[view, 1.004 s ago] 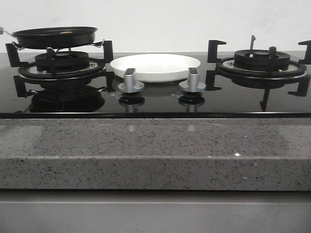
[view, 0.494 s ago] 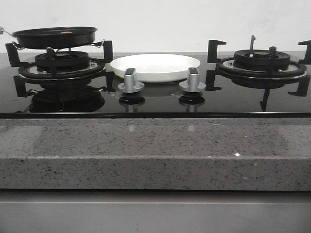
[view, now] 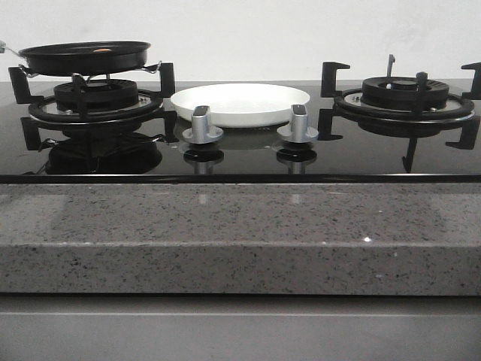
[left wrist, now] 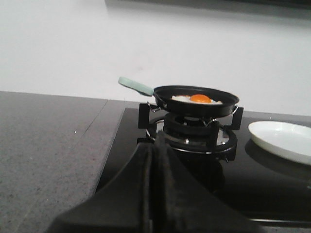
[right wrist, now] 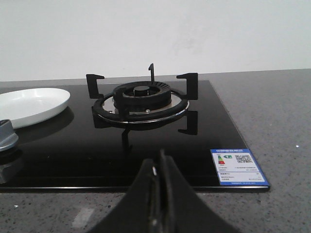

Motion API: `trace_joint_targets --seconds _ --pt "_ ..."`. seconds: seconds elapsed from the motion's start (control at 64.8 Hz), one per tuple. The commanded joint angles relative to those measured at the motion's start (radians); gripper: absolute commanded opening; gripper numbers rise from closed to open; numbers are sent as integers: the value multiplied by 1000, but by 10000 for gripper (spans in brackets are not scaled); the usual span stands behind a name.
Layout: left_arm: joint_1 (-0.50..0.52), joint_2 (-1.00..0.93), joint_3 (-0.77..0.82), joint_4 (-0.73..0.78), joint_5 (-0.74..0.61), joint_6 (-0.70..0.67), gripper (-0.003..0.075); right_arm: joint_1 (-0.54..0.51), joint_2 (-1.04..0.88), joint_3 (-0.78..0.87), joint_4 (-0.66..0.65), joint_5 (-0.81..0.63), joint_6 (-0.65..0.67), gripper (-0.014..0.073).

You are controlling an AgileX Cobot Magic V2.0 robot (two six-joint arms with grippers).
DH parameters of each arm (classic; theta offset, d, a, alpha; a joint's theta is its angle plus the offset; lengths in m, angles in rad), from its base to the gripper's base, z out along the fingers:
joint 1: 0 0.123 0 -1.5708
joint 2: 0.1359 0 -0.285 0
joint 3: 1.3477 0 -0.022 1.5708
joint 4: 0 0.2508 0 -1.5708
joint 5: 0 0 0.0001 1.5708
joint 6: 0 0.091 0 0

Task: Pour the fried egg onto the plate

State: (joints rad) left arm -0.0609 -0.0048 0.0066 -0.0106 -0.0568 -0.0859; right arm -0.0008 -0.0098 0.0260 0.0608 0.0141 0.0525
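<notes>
A black glass gas hob [view: 240, 154] is set into a speckled grey stone counter [view: 240, 233], with a burner at each end and two silver knobs [view: 202, 126] near the front edge at the middle. On the left burner's pan supports [view: 94, 101] sits a small black frying pan [view: 85, 56], its pale green handle [left wrist: 135, 86] pointing away to the far left. The fried egg [left wrist: 197, 99] lies inside the pan, yolk up, white spread around the orange centre; from the front only a sliver of orange shows over the pan's rim. The plate [view: 240, 104], glossy white, rests on the hob glass between the two burners, just behind the knobs and apart from the pan. The right burner [view: 406, 94] carries nothing. A printed energy label [right wrist: 238, 166] is stuck to the near right corner of the glass.

The left hand [left wrist: 154, 145] is clenched with its fingers pressed together, grasping nothing, at the near left of the hob, facing the pan. The right hand [right wrist: 159, 165] is likewise clenched and bare, at the near edge in front of the right burner. Neither hand touches anything.
</notes>
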Motion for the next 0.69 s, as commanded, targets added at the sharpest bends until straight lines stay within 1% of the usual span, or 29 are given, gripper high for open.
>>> trace_joint_targets --seconds 0.0,0.124,0.201,0.324,0.417,0.556,0.679 --pt "3 -17 3 0 -127 -9 -19 -5 -20 -4 -12 -92 -1 -68" --pt "3 -17 -21 0 -133 -9 -19 -5 -20 -10 -12 -118 -1 -68" --pt "3 -17 -62 -4 -94 -9 -19 -4 -20 -42 -12 -113 -1 -68" --pt "3 -2 -215 -4 72 -9 -19 -4 -17 -149 -12 -52 -1 -68" --pt "3 45 -354 -4 198 -9 -19 -4 3 -276 -13 57 -2 -68" --pt "3 154 -555 -4 385 -9 -19 -4 93 -469 -33 218 -42 -68" --pt "3 260 -693 -2 520 -9 -19 -4 206 -598 -38 310 -52 -68"
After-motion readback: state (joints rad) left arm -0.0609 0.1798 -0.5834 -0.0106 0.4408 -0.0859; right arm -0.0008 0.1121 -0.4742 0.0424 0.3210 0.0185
